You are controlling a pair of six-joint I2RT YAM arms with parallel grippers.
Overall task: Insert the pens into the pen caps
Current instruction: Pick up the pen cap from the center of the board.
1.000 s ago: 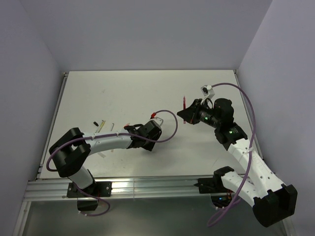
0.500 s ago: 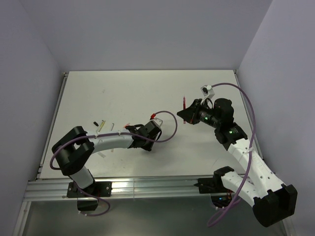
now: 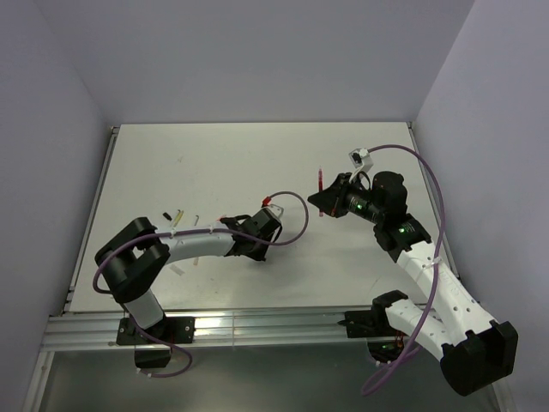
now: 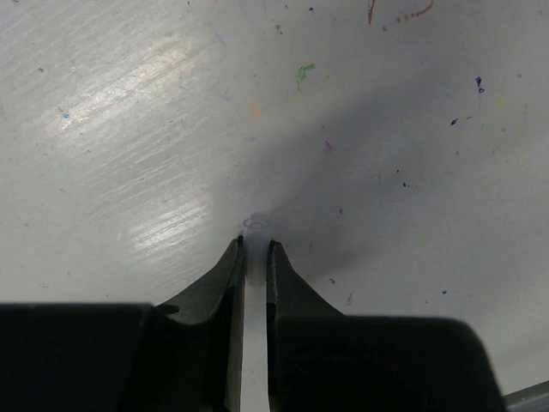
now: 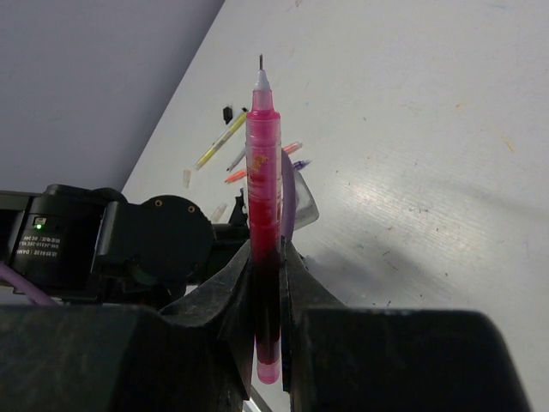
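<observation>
My right gripper (image 5: 266,257) is shut on a red pen (image 5: 262,146) and holds it upright, tip up, above the table. In the top view the right gripper (image 3: 322,202) is right of centre, and the red pen (image 3: 320,182) sticks out beyond it. My left gripper (image 4: 254,249) is shut on a whitish-clear pen cap (image 4: 254,230), which lies about level along the table top. In the top view the left gripper (image 3: 254,254) is low over the table, left of the right one. A yellow pen (image 5: 220,139), an orange pen (image 5: 262,163) and a purple pen (image 5: 298,163) lie on the table beyond.
Loose on the table's left part lie a black cap (image 3: 164,215), the yellow pen (image 3: 178,215), a thin white stick (image 3: 196,221) and clear caps (image 3: 177,269). A purple cable (image 3: 296,225) loops off the left wrist. Walls stand close on the left, back and right.
The left arm's elbow and forearm have shifted slightly right while its gripper stays low over the same spot. The right arm holds still with the red pen.
</observation>
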